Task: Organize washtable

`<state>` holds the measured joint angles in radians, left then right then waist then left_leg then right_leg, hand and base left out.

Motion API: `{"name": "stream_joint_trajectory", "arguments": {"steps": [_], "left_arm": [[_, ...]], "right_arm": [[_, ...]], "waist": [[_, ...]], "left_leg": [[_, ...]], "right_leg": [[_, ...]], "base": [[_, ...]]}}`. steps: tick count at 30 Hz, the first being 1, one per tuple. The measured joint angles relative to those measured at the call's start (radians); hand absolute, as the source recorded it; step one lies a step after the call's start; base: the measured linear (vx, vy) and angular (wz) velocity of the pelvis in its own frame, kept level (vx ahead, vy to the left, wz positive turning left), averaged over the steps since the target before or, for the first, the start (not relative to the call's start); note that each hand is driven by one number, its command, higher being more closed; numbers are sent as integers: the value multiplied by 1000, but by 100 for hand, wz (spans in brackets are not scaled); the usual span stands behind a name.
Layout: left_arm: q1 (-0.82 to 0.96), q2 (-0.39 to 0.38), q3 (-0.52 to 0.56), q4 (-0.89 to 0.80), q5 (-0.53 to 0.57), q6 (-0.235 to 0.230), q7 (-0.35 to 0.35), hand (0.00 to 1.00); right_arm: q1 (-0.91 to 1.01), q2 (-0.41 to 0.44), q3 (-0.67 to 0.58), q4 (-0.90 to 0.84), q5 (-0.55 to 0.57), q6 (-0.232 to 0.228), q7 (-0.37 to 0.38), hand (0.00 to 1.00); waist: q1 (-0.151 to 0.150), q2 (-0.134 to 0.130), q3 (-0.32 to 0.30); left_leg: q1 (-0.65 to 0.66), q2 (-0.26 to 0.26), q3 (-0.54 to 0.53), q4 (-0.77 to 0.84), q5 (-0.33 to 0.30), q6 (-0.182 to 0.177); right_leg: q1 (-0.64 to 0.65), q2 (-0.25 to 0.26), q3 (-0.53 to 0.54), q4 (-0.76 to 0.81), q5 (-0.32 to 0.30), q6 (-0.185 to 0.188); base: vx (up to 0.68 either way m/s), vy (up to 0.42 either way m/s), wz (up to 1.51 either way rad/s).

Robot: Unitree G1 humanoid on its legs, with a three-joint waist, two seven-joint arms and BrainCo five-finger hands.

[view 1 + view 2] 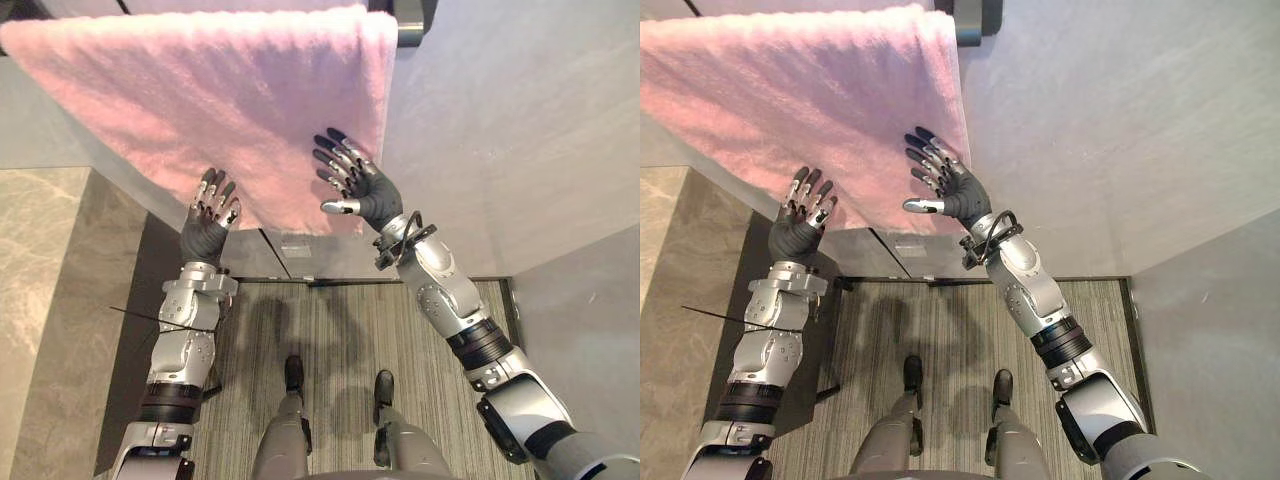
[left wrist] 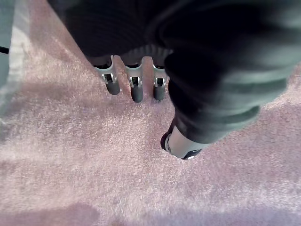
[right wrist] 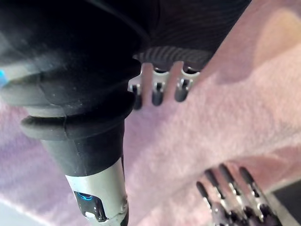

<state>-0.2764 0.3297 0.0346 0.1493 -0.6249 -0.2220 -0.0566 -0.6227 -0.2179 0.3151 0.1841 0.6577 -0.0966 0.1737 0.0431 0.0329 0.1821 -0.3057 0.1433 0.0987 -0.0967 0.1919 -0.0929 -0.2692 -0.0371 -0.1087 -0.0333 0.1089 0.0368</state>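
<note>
- Pink plush towel (image 1: 200, 100) hangs spread wide against a grey wall (image 1: 500, 120). Its top edge is level with the dark end of a rail (image 1: 410, 22), which it appears to be draped over.
- Below and to the robot's left, a pale marble surface (image 1: 40, 280) runs along the wall. Striped flooring (image 1: 340, 330) lies underneath.
- Both arms are raised to the towel's lower edge.
- The left hand (image 1: 208, 225) is at the lower left corner of the towel. Its fingers (image 2: 136, 89) are straight and released, with the tips at the pile, and nothing is grasped. Whether they actually press the cloth cannot be told.
- The right hand (image 1: 362, 190) is in front of the lower right corner of the towel. Its fingers (image 3: 160, 92) are spread and straight, its thumb sticks out to the side, and it also holds nothing.
- The towel, the task's thing, is on the wall and in neither hand.
- Risk: with no grip taken, open fingers stroking or pushing the cloth could bunch the hem rather than smooth it.
- Risk: if only one hand closes and pulls down, the towel would probably slide along or off the rail and hang skewed, or drop to the floor.
- Risk: the deep pile may snag on a dark fingertip and drag the cloth as the hand comes away.
</note>
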Motion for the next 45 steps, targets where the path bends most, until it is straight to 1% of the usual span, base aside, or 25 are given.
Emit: {"name": "stream_joint_trajectory", "arguments": {"steps": [3,7,9,11,13,14,16,17,20,21,22,23,26,27,30,32,33,35,36,37,38,41,42,44,45], "left_arm": [[-7,-4,9,29,0,-1,21,0],[17,-11,28,52,11,0,21,0],[49,-14,64,53,31,0,19,0],[100,-20,130,53,49,1,17,0],[173,-52,215,54,51,2,18,0],[198,-60,237,54,51,2,18,0],[299,-85,325,54,51,4,17,0],[345,-97,368,58,50,9,17,0],[421,-169,467,58,47,20,17,0],[457,-195,490,58,48,21,17,0],[472,-208,497,58,48,21,17,0],[499,-234,511,58,47,22,17,0],[543,-300,542,61,46,28,23,0],[556,-325,547,76,46,28,34,0],[582,-360,548,135,64,30,46,0],[589,-388,519,207,127,29,59,0],[589,-390,501,234,141,29,59,0],[588,-398,424,360,188,32,57,0],[586,-399,374,440,198,45,52,0],[584,-403,355,484,198,49,49,0],[578,-403,332,580,205,58,38,0],[566,-403,320,716,230,61,39,0],[559,-404,321,777,266,63,52,0],[544,-402,358,801,295,60,76,0],[535,-397,372,814,336,61,92,0]], "right_arm": [[38,14,-40,15,0,-12,-23,0],[203,18,-96,14,-5,-14,-25,0],[293,18,-148,12,-14,-12,-21,0],[410,17,-239,-2,-40,-10,-22,0],[531,18,-338,-9,-52,-8,-24,0],[564,18,-363,-12,-53,-7,-24,0],[668,30,-455,-46,-73,-3,-32,0],[717,43,-504,-73,-80,-2,-37,0],[812,89,-577,-142,-99,15,-44,0],[833,109,-588,-166,-113,18,-46,0],[844,120,-593,-178,-119,18,-46,0],[858,140,-596,-195,-119,18,-57,0],[881,192,-621,-208,-119,17,-90,0],[895,204,-634,-208,-119,16,-108,0],[920,227,-652,-203,-122,0,-143,0],[931,241,-666,-124,-145,-40,-178,0],[933,241,-666,-86,-157,-46,-184,0],[944,248,-662,71,-189,-50,-205,0],[953,254,-661,158,-210,-48,-215,0],[959,258,-658,204,-220,-48,-216,0],[965,271,-658,312,-247,-45,-216,0],[968,279,-658,480,-326,-29,-218,0],[966,291,-672,527,-352,-18,-220,0],[948,283,-670,556,-407,-14,-227,0],[936,274,-670,579,-448,-8,-236,0]], "waist": [[-3,0,0],[-4,-1,1],[-5,-1,1],[-7,-1,1],[-10,-1,1],[-12,-1,1],[-28,-1,1],[-29,-1,1],[-29,2,-4],[-28,3,-16],[-28,4,-23],[-26,6,-44],[-24,14,-67],[-23,21,-86],[-23,29,-121],[-25,28,-131],[-25,27,-131],[-27,24,-133],[-28,19,-134],[-28,14,-136],[-28,11,-142],[-28,6,-143],[-28,2,-142],[-27,-14,-139],[-24,-26,-138]], "left_leg": [[5,0,12,1,0,0],[39,0,17,1,-1,-1],[48,0,18,0,-2,-1],[52,2,18,0,-5,-3],[77,2,18,-1,-17,-9],[85,1,18,-2,-23,-10],[102,1,17,-6,-32,-7],[104,1,16,-6,-32,-7],[134,0,17,-6,-34,-5],[143,-1,18,-6,-35,-6],[148,-1,19,-6,-36,-5],[153,-1,20,-6,-37,-3],[192,-4,20,-6,-50,-3],[208,-6,23,-6,-56,-2],[240,-6,35,-6,-62,2],[267,-7,46,-6,-72,0],[276,-7,50,-6,-74,0],[310,-7,62,-6,-79,5],[325,-6,77,-6,-86,1],[330,-6,84,-6,-88,1],[340,-5,109,-6,-95,1],[349,-5,151,-6,-104,3],[355,-6,170,-6,-111,2],[356,-5,205,-6,-116,0],[355,-5,214,-6,-118,0]], "right_leg": [[2,0,6,-3,0,0],[35,-1,11,-6,-2,-2],[42,0,15,-6,-5,-3],[44,2,19,-5,-5,-2],[66,0,24,-5,-17,4],[74,0,24,-5,-20,3],[93,-2,23,-7,-22,4],[96,-3,24,-8,-22,4],[143,-1,9,-30,-22,4],[155,-2,-1,-34,-23,5],[163,-3,-2,-37,-23,5],[169,-4,-4,-38,-25,7],[212,-15,-19,-37,-40,11],[232,-18,-25,-36,-47,13],[255,-23,-25,-26,-62,18],[270,-25,-24,-20,-70,18],[281,-25,-23,-18,-73,18],[294,-29,-21,8,-96,21],[297,-30,-16,26,-108,21],[295,-29,-13,35,-115,25],[285,-27,6,53,-124,23],[263,-28,45,68,-125,25],[257,-28,63,71,-125,25],[240,-28,87,87,-127,26],[222,-29,94,110,-138,30]], "base": [[47,10,-7],[22,3,-2],[-15,10,-4],[-50,11,-5],[-23,8,-2],[0,0,0],[-19,14,0],[-33,19,5],[4,6,12],[29,4,10],[48,1,6],[52,0,4],[43,13,11],[44,9,11],[50,-2,-1],[9,2,-6],[15,0,-5],[12,3,-7],[-2,5,-12],[26,0,-29],[30,-3,-36],[31,10,-43],[30,20,-60],[7,14,-49],[2,10,-22]]}}
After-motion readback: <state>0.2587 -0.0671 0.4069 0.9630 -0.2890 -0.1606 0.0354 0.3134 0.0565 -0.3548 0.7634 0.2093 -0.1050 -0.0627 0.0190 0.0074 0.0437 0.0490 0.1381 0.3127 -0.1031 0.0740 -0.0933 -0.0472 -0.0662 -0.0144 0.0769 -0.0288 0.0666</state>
